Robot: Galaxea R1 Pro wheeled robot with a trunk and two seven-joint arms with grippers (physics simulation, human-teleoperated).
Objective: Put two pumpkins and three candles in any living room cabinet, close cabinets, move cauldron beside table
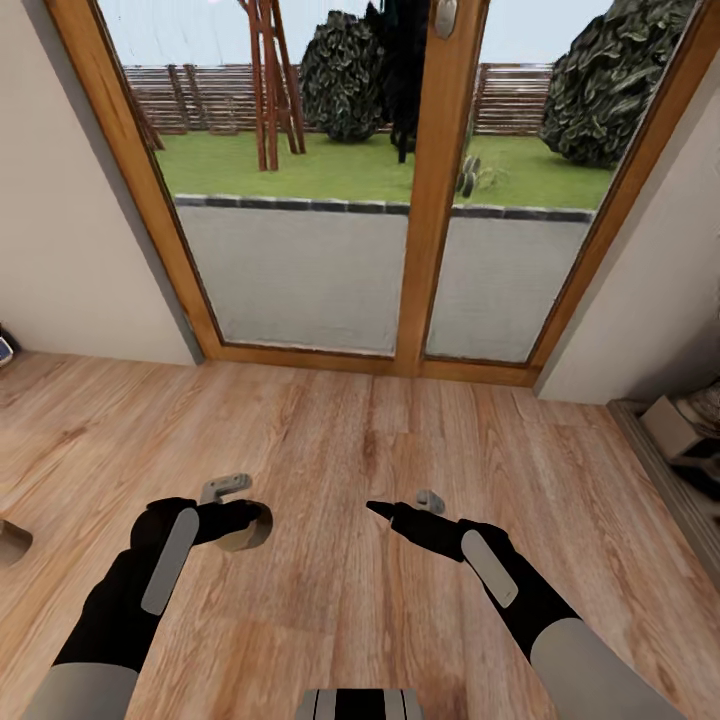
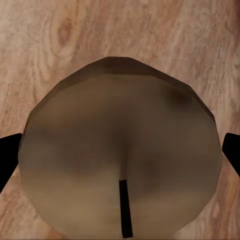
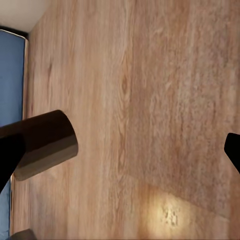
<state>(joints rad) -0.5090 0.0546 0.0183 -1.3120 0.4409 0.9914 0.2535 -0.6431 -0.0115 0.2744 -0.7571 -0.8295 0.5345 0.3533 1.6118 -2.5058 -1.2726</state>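
Left hand (image 1: 243,522) spread, right hand (image 1: 380,508) spread

You see a light brown wood-plank floor (image 1: 340,440) running up to the glazed door; a tan stubby cylinder (image 1: 12,543) lies at its left edge.

There are two candles, one (image 1: 245,528) in the lower left of the head view and one (image 1: 12,543) at its left edge, and two pincers.
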